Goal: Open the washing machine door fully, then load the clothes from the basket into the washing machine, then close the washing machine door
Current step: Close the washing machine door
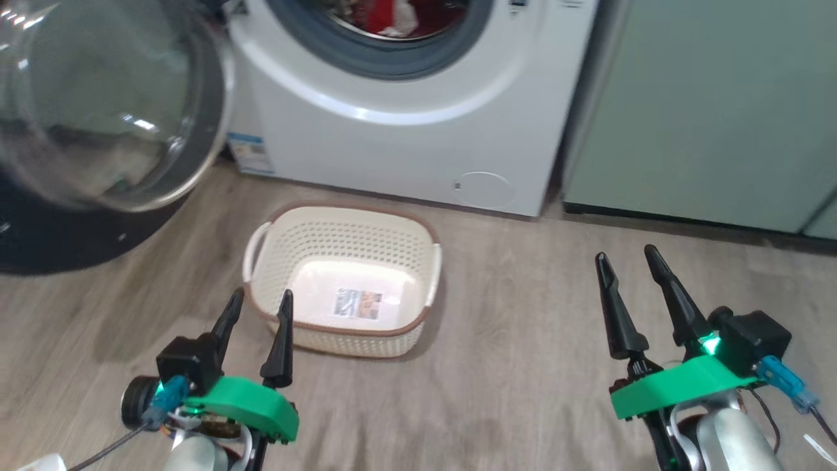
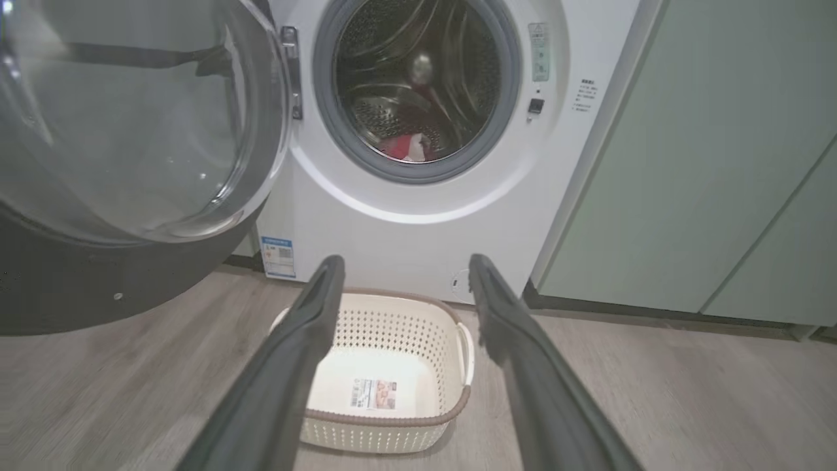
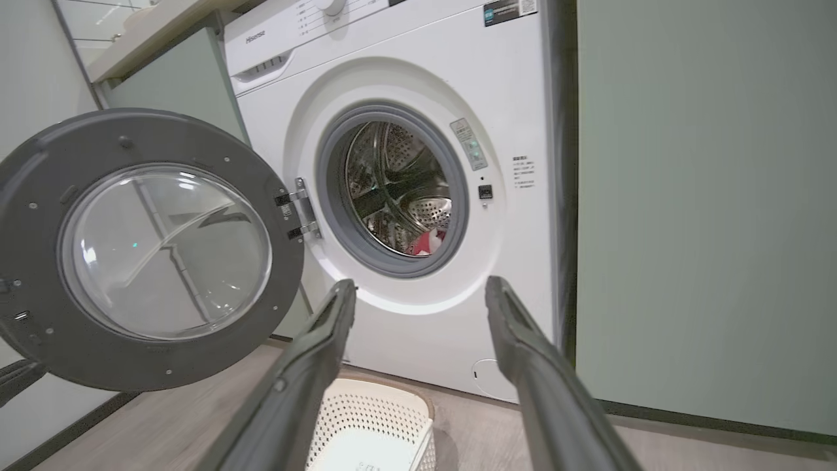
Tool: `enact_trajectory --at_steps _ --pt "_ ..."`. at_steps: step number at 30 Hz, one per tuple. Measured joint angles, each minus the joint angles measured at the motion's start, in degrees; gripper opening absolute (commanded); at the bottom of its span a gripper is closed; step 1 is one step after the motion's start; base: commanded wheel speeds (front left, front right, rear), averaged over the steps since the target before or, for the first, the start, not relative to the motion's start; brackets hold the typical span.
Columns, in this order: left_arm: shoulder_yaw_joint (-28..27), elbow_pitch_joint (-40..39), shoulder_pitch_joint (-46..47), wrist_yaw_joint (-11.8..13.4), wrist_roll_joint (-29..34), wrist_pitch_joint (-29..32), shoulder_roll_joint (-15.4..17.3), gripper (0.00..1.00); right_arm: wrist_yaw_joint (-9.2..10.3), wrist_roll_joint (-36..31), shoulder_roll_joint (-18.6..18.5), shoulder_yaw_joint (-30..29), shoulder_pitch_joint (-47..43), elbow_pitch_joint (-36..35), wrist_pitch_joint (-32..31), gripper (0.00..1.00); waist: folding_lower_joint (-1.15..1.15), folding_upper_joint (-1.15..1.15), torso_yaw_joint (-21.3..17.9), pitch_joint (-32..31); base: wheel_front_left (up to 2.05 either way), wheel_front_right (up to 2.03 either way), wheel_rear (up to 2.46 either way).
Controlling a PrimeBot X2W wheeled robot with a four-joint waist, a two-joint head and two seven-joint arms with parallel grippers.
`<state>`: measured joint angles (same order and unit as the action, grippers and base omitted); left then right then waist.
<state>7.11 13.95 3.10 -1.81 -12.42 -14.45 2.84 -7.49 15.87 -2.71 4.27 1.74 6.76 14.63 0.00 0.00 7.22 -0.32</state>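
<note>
Your red clothes (image 1: 391,18) lie in the steel drum (image 2: 392,111) at top centre and the perforated cream basket (image 1: 340,243) sits empty, so what's left is the washing machine door (image 1: 111,104) — dark rim round a bulging clear glass bowl, swung wide at the upper left. It lies up and left of your left gripper (image 1: 261,294), the nearer arm, and well apart from it. Both that and the right gripper (image 1: 624,254) stand spread, holding nothing — I'd judge a rightward push on the rim's far edge shuts it against the white washing machine (image 1: 405,137).
</note>
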Motion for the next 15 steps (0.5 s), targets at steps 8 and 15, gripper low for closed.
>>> enact_trajectory --at_steps 8,15 --pt "-1.0 0.3 0.0 0.0 0.9 0.0 0.0 1.00 0.00 0.8 0.0 0.7 0.0 0.2 0.0 1.00 0.00 0.00 8.4 -0.1 0.00 0.00 0.00" --pt "-2.3 0.3 -0.2 -0.3 1.9 0.0 0.0 1.00 0.00 1.4 0.0 1.6 0.0 0.5 0.0 1.00 0.00 0.00 16.2 -1.1 0.00 0.00 0.00"
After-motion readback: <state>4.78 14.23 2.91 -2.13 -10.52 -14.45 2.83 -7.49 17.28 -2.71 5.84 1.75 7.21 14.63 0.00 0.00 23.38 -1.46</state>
